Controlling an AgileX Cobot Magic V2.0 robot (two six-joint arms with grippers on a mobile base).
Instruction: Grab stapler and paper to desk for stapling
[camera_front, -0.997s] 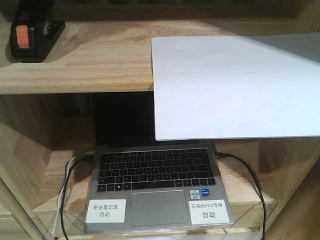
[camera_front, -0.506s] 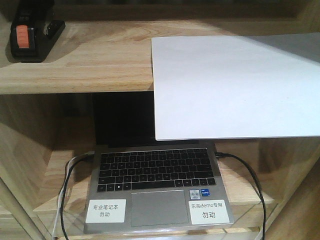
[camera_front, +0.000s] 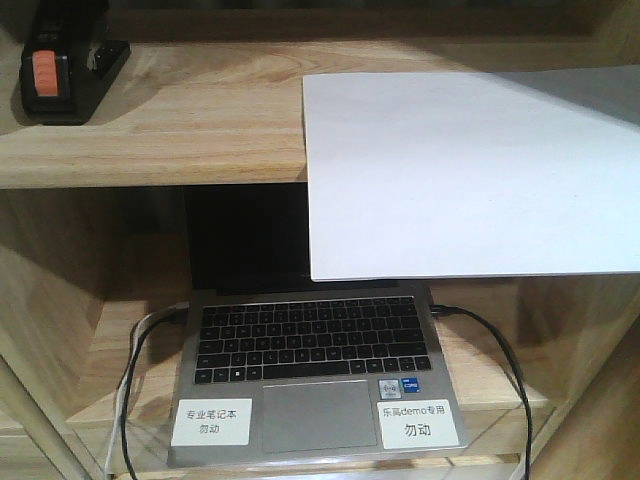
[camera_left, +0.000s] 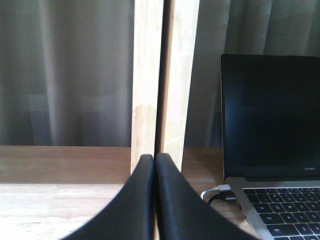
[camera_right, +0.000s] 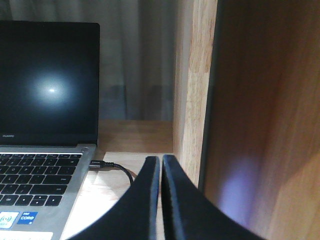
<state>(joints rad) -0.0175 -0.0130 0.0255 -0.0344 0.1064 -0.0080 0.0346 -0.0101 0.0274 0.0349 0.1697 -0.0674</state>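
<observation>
It looks like an office or a demo workspace rather than a home. An open silver laptop (camera_front: 310, 370) sits in a bay of a light wooden shelving unit (camera_front: 150, 140), plugged in by a black cable (camera_right: 115, 166). White printed labels (camera_front: 418, 423) with Chinese text are stuck on its palm rest, one including the word "demo". On the shelf above lie ordinary office supplies: a black stapler (camera_front: 60, 65) with an orange patch and a blank white sheet of paper (camera_front: 460, 170). Plain grey curtains (camera_left: 65, 75) hang behind the shelving.
</observation>
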